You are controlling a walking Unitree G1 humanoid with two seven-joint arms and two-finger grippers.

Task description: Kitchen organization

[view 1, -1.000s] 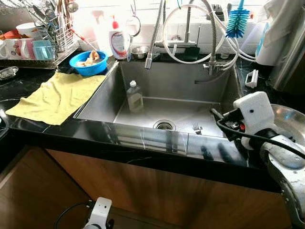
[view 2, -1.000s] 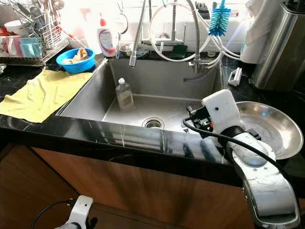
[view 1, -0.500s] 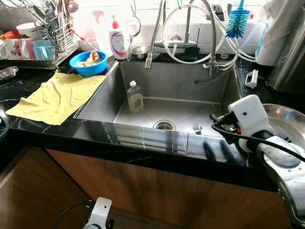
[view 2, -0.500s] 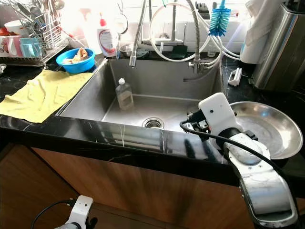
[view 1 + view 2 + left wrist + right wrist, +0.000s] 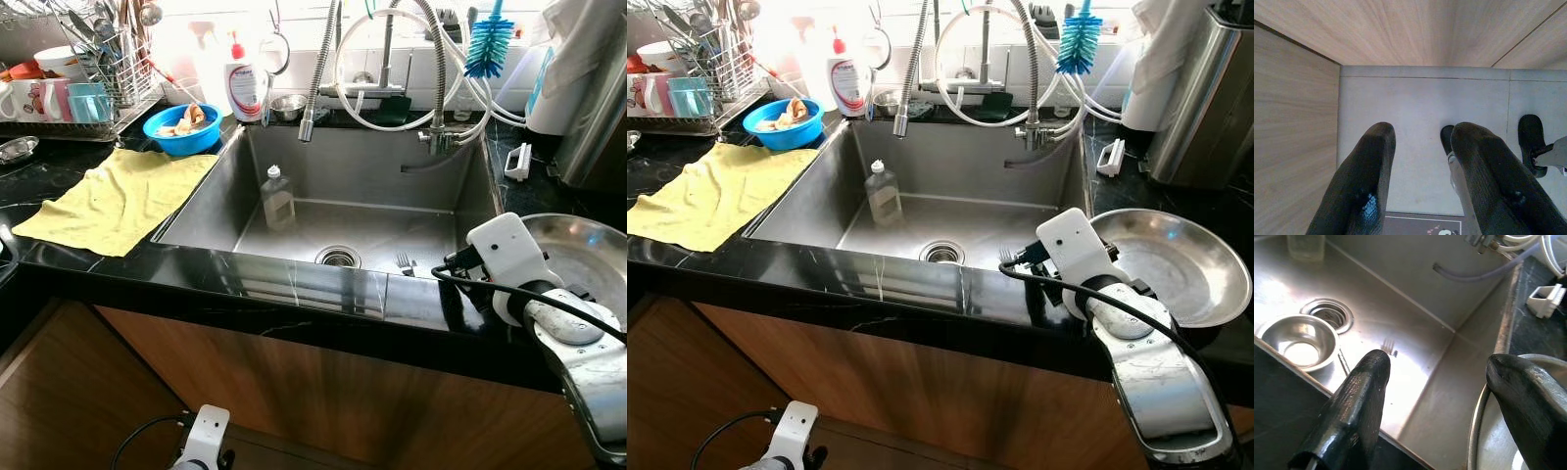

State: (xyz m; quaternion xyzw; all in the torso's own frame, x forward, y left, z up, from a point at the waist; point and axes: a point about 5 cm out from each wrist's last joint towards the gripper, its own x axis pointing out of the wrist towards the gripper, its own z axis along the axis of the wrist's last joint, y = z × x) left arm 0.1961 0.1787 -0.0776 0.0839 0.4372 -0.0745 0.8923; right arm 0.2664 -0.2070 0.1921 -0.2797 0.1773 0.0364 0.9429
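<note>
My right gripper has drawn back toward the counter edge, fingers spread wide, one over the sink, the other over the steel bowl.

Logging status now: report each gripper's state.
Left gripper: open, empty, hanging above the floor.
Right gripper: open, empty, at the sink edge beside the metal bowl.

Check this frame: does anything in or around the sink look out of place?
A clear plastic bottle stands upright inside the steel sink, with a fork and a small steel bowl lying near the drain. The open right gripper hovers over the sink's corner beside a large steel bowl.
</note>
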